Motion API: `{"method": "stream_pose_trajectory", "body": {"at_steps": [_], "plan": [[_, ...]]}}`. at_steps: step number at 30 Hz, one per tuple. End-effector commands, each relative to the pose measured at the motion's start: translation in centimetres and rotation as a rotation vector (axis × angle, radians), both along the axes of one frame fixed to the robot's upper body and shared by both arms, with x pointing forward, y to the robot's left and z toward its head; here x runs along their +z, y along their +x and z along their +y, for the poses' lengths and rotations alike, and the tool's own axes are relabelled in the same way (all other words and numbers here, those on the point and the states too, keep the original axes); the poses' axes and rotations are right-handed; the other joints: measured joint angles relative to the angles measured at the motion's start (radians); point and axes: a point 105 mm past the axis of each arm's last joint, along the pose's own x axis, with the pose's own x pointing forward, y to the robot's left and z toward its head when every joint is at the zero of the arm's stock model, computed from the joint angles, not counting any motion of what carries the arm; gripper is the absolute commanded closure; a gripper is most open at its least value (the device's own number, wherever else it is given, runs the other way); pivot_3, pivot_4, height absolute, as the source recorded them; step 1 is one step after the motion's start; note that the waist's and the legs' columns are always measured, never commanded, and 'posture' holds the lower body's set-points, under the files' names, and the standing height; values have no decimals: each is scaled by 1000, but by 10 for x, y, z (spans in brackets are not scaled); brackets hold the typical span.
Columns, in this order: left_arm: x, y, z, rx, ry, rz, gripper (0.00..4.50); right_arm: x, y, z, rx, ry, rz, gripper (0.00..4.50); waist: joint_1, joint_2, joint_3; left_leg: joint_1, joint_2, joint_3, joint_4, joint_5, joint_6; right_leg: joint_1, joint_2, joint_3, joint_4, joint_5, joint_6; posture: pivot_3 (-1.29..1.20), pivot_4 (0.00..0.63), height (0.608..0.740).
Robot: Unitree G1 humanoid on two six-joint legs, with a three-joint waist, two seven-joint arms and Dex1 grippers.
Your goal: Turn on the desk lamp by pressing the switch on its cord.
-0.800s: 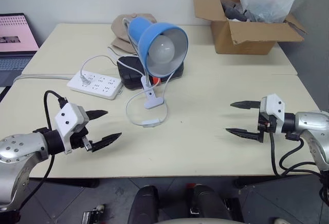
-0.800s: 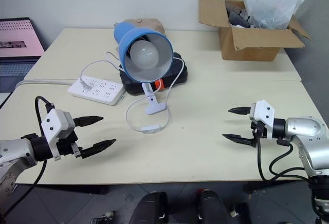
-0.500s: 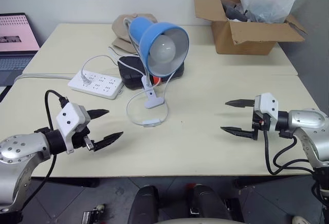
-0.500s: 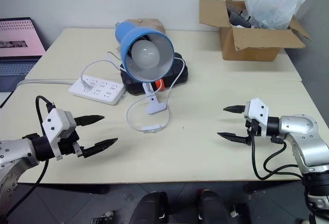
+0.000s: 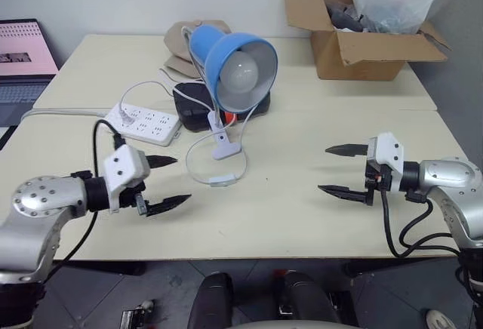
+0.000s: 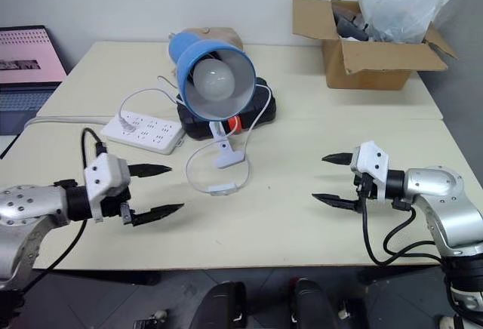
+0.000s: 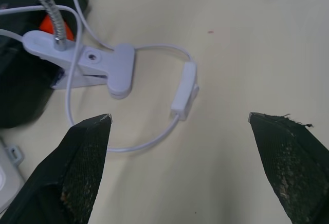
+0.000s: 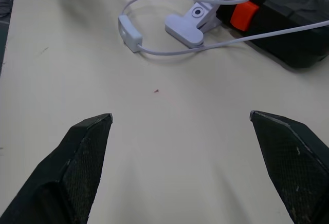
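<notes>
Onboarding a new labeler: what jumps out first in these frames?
The blue desk lamp with its big white bulb, unlit, stands mid-table facing the camera. Its thin cord loops in front to the small white switch. The left claw and right claw hover open on either side.

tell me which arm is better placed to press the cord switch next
Left, probably. The left gripper hangs open just beside the switch on the cord, and its wrist view faces the switch directly. The right gripper, also open, sits much farther across the table.
</notes>
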Motion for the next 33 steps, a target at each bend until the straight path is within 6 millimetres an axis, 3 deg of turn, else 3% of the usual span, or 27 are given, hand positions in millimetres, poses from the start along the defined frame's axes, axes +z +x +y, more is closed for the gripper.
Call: {"method": "stream_pose_trajectory", "body": {"at_steps": [1,11,19,26,29,33], "plan": [[-1,9,-13,-71,9,-36,39,9,-6,5,-7,-11,-33,0,1,0,0,0,0,0,0,0,0,0,0,0,0,0,0,0,150,740],[-37,39,-22,-161,61,15,39,0,-12,10,-84,-57,19,0,0,0,0,0,0,0,1,0,0,0,1,0,1,1,1,0,150,740],[-50,57,-29,-184,64,11,39,-3,-22,13,-92,-52,31,0,1,-1,0,-2,0,-1,3,0,0,0,1,0,1,1,2,0,150,740],[-56,60,-32,-207,60,17,39,-4,-24,11,-98,-57,30,0,-1,-1,0,-1,0,-2,4,0,0,1,1,-1,1,1,3,0,150,740],[-58,63,-32,-206,58,15,485,-4,-25,11,-100,-60,29,0,-1,-1,0,-1,0,-2,4,0,0,1,1,-1,1,2,3,0,150,740],[-60,62,-37,-228,54,17,1415,-3,-26,10,-99,-56,29,0,-1,-1,0,-1,0,-2,4,0,0,1,1,0,1,2,3,0,150,740]]}}
